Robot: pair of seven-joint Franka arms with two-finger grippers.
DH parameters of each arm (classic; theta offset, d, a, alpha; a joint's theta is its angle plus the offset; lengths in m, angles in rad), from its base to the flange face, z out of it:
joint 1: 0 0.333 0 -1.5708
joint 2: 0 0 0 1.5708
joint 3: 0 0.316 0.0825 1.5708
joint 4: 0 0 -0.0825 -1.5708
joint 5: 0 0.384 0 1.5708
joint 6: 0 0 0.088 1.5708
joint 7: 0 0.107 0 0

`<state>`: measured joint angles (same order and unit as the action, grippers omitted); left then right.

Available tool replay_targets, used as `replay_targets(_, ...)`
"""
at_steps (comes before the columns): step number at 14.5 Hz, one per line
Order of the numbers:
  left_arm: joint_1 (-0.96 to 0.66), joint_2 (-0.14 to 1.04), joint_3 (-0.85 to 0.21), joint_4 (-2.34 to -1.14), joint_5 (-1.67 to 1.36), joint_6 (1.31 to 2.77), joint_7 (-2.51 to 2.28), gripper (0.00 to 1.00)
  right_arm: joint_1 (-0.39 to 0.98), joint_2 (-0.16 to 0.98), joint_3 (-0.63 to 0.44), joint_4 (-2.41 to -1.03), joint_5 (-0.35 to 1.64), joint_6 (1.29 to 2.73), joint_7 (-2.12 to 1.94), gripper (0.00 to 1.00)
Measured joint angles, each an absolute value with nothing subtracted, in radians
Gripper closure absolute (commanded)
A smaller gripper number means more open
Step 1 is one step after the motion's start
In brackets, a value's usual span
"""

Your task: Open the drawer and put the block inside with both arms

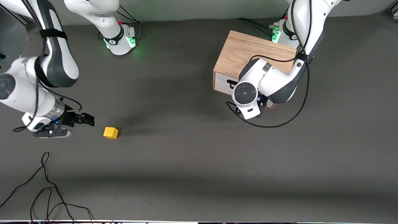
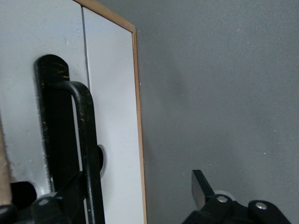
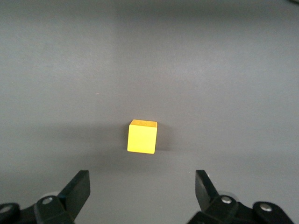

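Note:
The oak box (image 1: 248,53) stands toward the left arm's end of the table, and its drawer (image 1: 221,82) looks shut. The left arm's hand (image 1: 247,93) hangs in front of the drawer and hides most of the black handle (image 1: 231,83). In the left wrist view the left gripper (image 2: 138,189) is open against the white drawer front (image 2: 114,116), with the handle bar (image 2: 86,140) beside one finger. The yellow block (image 1: 111,132) lies on the table toward the right arm's end. The right gripper (image 1: 89,119) is open, high above the block and apart from it. In the right wrist view the block (image 3: 142,136) sits ahead of the open right gripper (image 3: 142,185).
Loose black cables (image 1: 46,189) lie on the table near the front camera at the right arm's end. A cable loop (image 1: 279,123) hangs from the left arm beside the box. The green-lit bases (image 1: 122,39) stand along the table's edge farthest from the front camera.

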<state>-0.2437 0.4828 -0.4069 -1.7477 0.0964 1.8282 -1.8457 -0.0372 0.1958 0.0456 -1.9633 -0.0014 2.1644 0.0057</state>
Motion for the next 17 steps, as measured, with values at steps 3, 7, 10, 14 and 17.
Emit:
replay_targets(3,-0.244,0.490,-0.406,-1.748,0.103,1.829,-1.846,0.00,-0.036,0.269,0.046,-1.967,-0.001,2.229,0.006,0.00)
replay_targets(7,-0.243,0.492,-0.405,-1.745,0.107,1.833,-1.848,0.00,-0.034,0.352,0.048,-1.981,-0.001,2.308,0.006,0.00)
replay_targets(10,-0.243,0.496,-0.402,-1.735,0.111,1.842,-1.848,0.00,-0.031,0.388,0.050,-2.030,-0.001,2.415,0.006,0.00)
replay_targets(14,-0.243,0.532,-0.402,-1.680,0.130,1.843,-1.849,0.00,-0.029,0.421,0.052,-2.047,-0.001,2.457,0.006,0.00)
replay_targets(17,-0.243,0.567,-0.408,-1.632,0.146,1.830,-1.851,0.00,-0.029,0.448,0.052,-2.051,-0.001,2.475,0.006,0.00)
